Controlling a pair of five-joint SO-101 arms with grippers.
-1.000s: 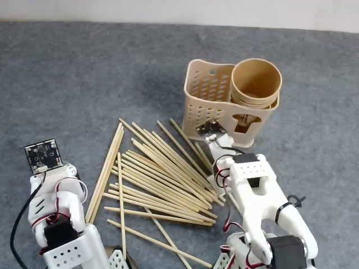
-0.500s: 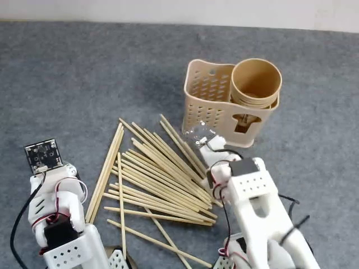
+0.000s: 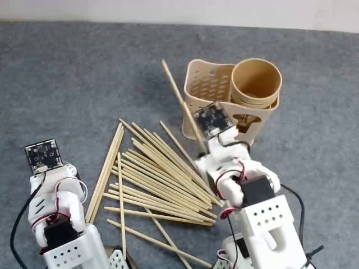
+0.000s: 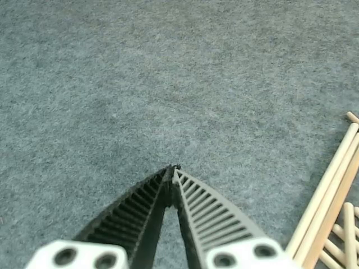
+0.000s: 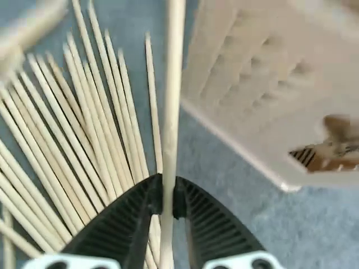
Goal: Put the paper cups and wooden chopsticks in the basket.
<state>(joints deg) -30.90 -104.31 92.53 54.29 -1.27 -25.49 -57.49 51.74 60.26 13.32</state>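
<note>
Grey carpet covers the bench point(image 3: 84, 67); a pale wall strip runs along the far edge.

Held chopsticks point(image 3: 179, 98): 2. Right gripper point(image 5: 168, 193) is clenched on them near their lower ends. Their long axes run from the gripper, away from the arms and slightly left. One free tip is tilted past the basket's left wall. In the high view they cross the basket's front left corner; I cannot tell whether they touch it.

Loose chopsticks point(image 3: 162, 174): more than twenty, too overlapped for an exact count. They lie flat on the bench in front of the basket, between the two arms. Most long axes run diagonally from far-left to near-right. A tight bundle of about four point(image 3: 105, 171) at the pile's left edge slants the opposite way. A few near the arms lie almost crosswise.

Basket point(image 3: 210, 95): 1, beige, upright, with two compartments.
- The right compartment holds the paper cups point(image 3: 256, 81), nested in one stack, mouth up. Several rims show; exact count unclear.
- The left, perforated compartment shows its bare inner wall.

Left gripper point(image 4: 173, 168): clenched on nothing, fingertips meeting. It sits over bare carpet at the near left, with chopstick ends just beside it.
</note>
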